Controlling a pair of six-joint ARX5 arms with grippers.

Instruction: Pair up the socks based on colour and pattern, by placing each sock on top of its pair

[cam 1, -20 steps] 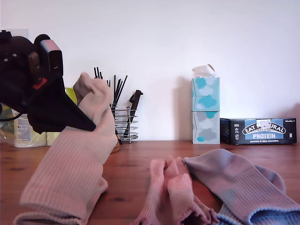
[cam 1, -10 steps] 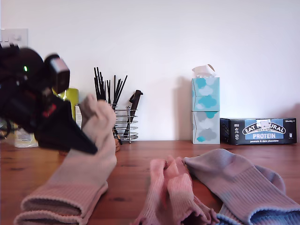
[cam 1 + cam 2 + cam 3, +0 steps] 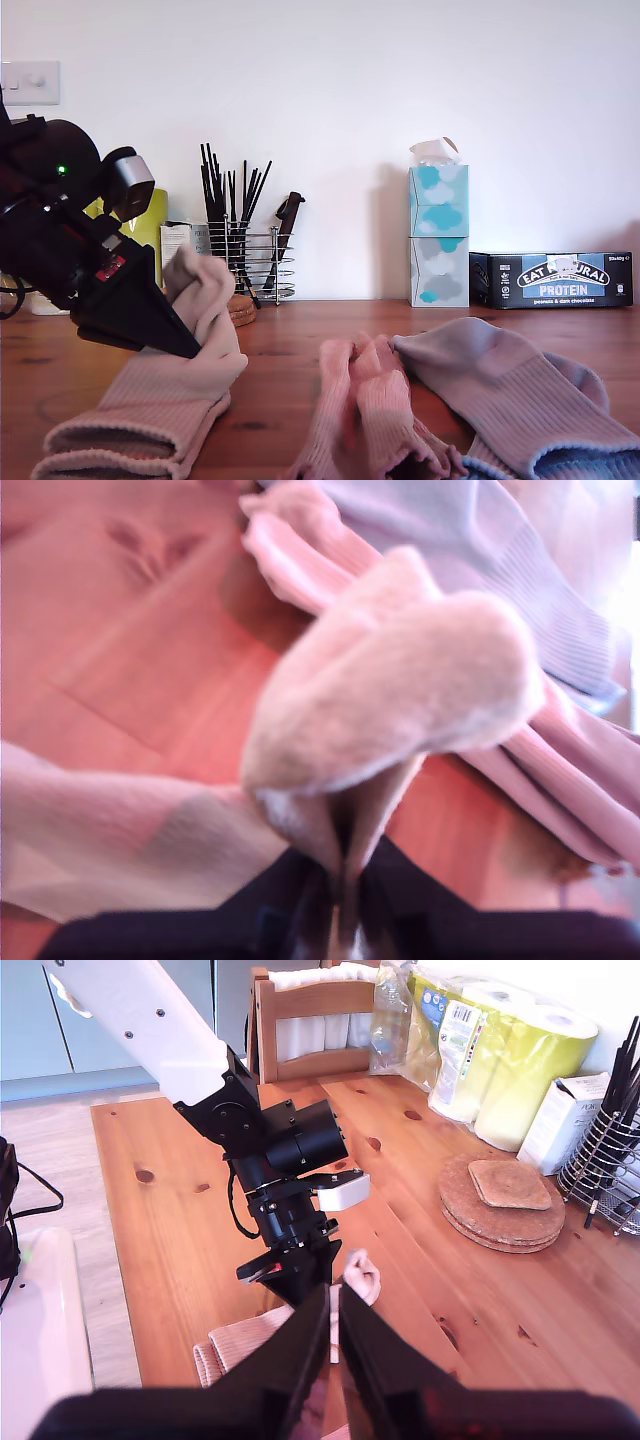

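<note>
A pale beige-peach sock (image 3: 165,385) drapes down onto the table at the exterior view's left. Its toe (image 3: 400,695) is pinched in my first gripper (image 3: 192,348), which is shut on it low over the wood. Two ribbed cuffs (image 3: 110,445) lie stacked under it, so it rests over a second beige sock. The pink socks (image 3: 360,410) lie bunched in the middle. The blue-lavender socks (image 3: 510,400) overlap at the exterior view's right. My second gripper (image 3: 331,1305) has its fingers nearly touching and looks toward the first gripper (image 3: 305,1280) and the beige sock (image 3: 250,1345).
A wire rack of black utensils (image 3: 250,260), stacked tissue boxes (image 3: 438,235) and a protein bar box (image 3: 552,280) stand along the back wall. Cork coasters (image 3: 505,1200), paper rolls (image 3: 520,1055) and a wooden holder (image 3: 310,1015) sit behind the first arm.
My first gripper has come down and toward the exterior view's left with the beige sock's toe. The sock now sags lower and lies flatter on the sock beneath.
</note>
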